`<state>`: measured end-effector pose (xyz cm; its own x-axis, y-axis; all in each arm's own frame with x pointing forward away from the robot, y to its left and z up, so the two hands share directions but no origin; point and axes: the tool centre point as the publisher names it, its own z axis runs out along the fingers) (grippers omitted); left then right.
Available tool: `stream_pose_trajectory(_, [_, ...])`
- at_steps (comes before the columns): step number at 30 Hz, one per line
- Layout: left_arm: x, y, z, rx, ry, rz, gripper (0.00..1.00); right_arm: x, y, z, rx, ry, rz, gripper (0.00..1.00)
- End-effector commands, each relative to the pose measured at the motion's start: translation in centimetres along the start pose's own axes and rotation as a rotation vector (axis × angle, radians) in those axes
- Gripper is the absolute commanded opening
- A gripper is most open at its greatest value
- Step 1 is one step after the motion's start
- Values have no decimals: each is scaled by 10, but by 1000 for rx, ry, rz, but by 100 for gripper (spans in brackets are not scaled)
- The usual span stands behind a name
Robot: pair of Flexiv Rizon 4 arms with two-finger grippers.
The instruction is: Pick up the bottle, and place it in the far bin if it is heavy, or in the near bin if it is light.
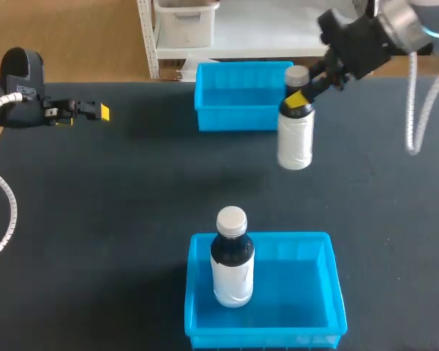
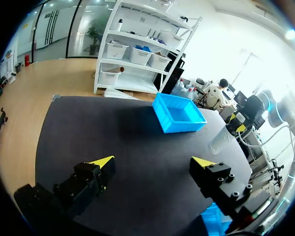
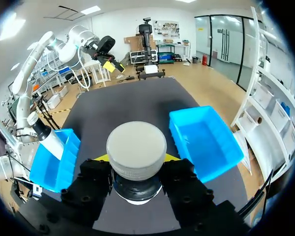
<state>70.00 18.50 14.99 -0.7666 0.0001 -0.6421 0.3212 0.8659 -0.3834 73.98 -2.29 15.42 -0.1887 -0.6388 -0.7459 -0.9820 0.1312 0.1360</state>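
Note:
A white bottle (image 1: pixel 295 139) with a dark neck and a grey cap (image 3: pixel 136 147) hangs in the air, just right of the far blue bin (image 1: pixel 241 121). My right gripper (image 1: pixel 300 99) is shut on its neck, with a finger on either side of it in the right wrist view. The bottle's base is clear of the table. Ahead of the gripper (image 3: pixel 136 160), the far bin (image 3: pixel 206 140) lies to one side and the near bin (image 3: pixel 54 157) to the other. My left gripper (image 1: pixel 95 112) is at the table's far left, open and empty (image 2: pixel 152 162).
A second bottle (image 1: pixel 232 263), white with a dark neck, stands upright in the near blue bin (image 1: pixel 329 292). The far bin (image 2: pixel 179 115) holds nothing that I can see. Dark tabletop stretches between the two bins.

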Motion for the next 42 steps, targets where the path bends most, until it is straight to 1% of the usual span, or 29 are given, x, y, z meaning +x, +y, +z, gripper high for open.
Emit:
stream_pose_trajectory(1, [0, 0, 0, 0, 0, 0, 100, 10, 20, -37, 117, -7, 9, 0])
stream_pose_trajectory(9, [0, 0, 0, 0, 0, 0, 100, 15, 37, -80, 157, -10, 12, 0])
stream_pose_trajectory(14, [0, 0, 0, 0, 0, 0, 100, 16, 51, -100, 157, -13, -3, 0])
stream_pose_trajectory(17, [0, 0, 0, 0, 0, 0, 100, 16, 60, -109, 138, -23, -24, 0])
stream_pose_trajectory(22, [0, 0, 0, 0, 0, 0, 100, 13, 77, -118, 57, -50, -100, 0])
stream_pose_trajectory(26, [0, 0, 0, 0, 0, 0, 100, 7, 97, -119, -35, -61, -210, 0])
stream_pose_trajectory(27, [0, 0, 0, 0, 0, 0, 100, 5, 102, -119, -36, -57, -215, 0])
stream_pose_trajectory(32, [0, 0, 0, 0, 0, 0, 100, -4, 126, -111, -136, -35, -316, 0])
stream_pose_trajectory(34, [0, 0, 0, 0, 0, 0, 100, -8, 137, -107, -183, -41, -348, 0])
stream_pose_trajectory(38, [0, 0, 0, 0, 0, 0, 100, -21, 167, -99, -280, -53, -422, 0])
stream_pose_trajectory(42, [0, 0, 0, 0, 0, 0, 100, -27, 195, -90, -371, -52, -526, 0])
